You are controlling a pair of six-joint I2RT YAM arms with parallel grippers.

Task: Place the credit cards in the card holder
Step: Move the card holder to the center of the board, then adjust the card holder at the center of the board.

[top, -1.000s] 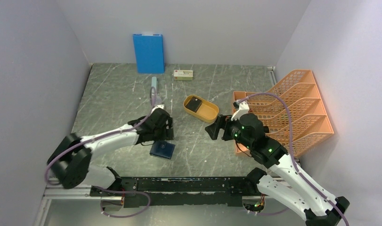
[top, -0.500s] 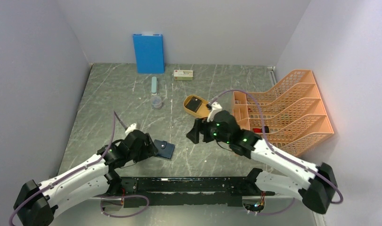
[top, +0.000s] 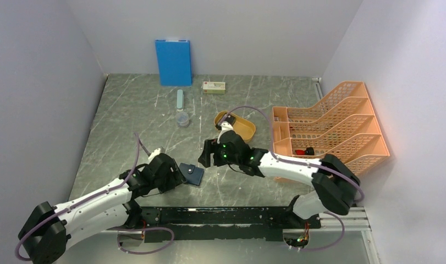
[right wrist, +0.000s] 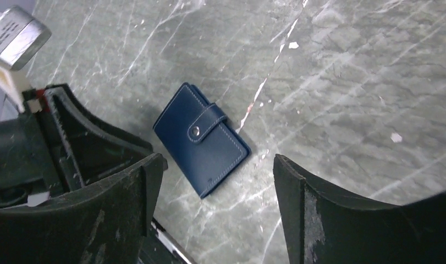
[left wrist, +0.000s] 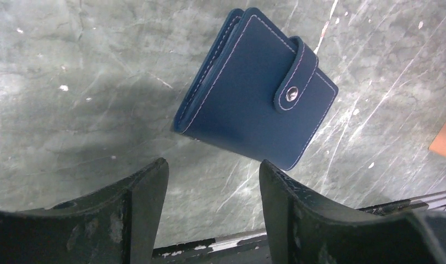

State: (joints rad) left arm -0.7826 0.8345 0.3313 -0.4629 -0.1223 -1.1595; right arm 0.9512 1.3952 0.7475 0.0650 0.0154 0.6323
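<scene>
Card holder point(left wrist: 253, 93) closed, just beyond left end effector point(left wrist: 214, 170).

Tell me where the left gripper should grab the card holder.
Probably the edge opposite the snap tab, the one facing the open left gripper. The card holder lies flat and closed, so come in low from that side, pinching top and bottom, leaving the tab free.
</scene>
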